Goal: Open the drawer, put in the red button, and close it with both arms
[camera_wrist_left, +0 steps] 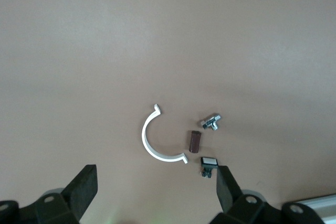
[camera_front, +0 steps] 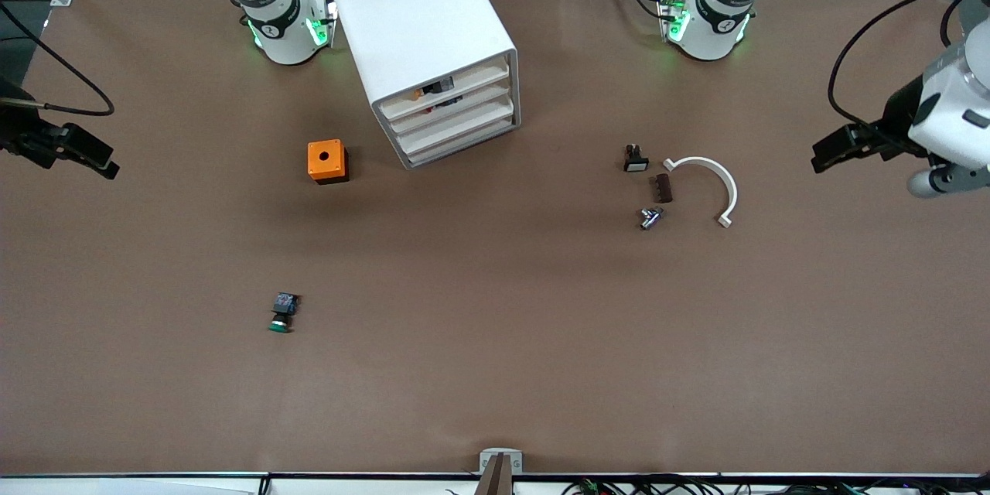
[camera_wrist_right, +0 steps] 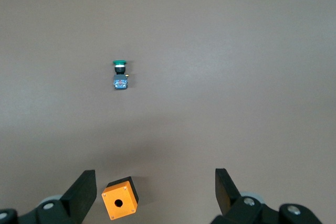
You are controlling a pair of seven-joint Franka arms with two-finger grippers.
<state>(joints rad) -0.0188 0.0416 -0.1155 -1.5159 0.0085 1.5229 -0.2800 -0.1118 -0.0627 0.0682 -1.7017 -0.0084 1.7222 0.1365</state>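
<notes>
We see the white cabinet standing on the brown bench near the edge where the arm bases sit, closer to the right arm's base, with all its drawers pushed in. The drawer, second from the top, is shut, and we cannot make out a red button anywhere on the bench; a dark and orange item shows only in the top slot. The orange box with a hole sits just beside the cabinet, toward the right arm's end, and the green-capped push-button switch lies well apart from it, nearer the front camera. Toward the left arm's end lie a white half-ring clip, a small brown block, a small metal fitting and a black switch part with a white face, all close together. The right gripper hangs over the bench's right-arm end, jaws apart and empty. The left gripper hangs over the opposite end, jaws likewise apart and empty.
</notes>
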